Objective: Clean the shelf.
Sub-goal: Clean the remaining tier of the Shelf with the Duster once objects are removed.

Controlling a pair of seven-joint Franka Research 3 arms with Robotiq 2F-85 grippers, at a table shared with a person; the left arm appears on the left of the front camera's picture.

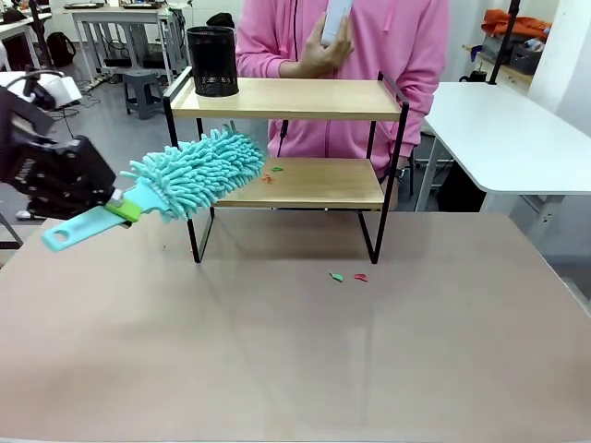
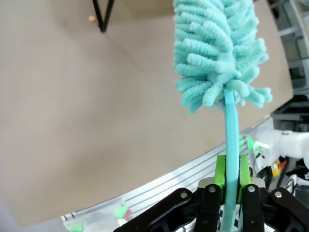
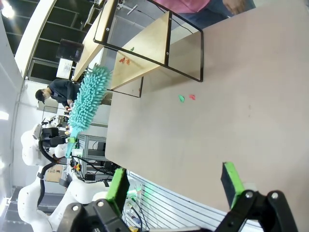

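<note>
Jaws of the left gripper (image 2: 232, 170) are clamped on the flat handle of a teal microfiber duster (image 2: 217, 53), green pads pressed to both sides. Jaws of the right gripper (image 3: 175, 181) stand wide apart above the table (image 1: 295, 369), holding nothing. Two small scraps (image 1: 348, 277), one green and one red, lie on the table just in front of the shelf (image 1: 286, 97). The shelf stands at the far middle of the table. The duster head sits at its left end, level with the gap between the two boards; contact with the lower board cannot be confirmed. More scraps (image 1: 272, 173) lie on the lower board. A black mesh cup (image 1: 212, 61) stands at the left end of the top board. Behind the shelf, a person's hand (image 1: 323, 51) holds a white object.
</note>
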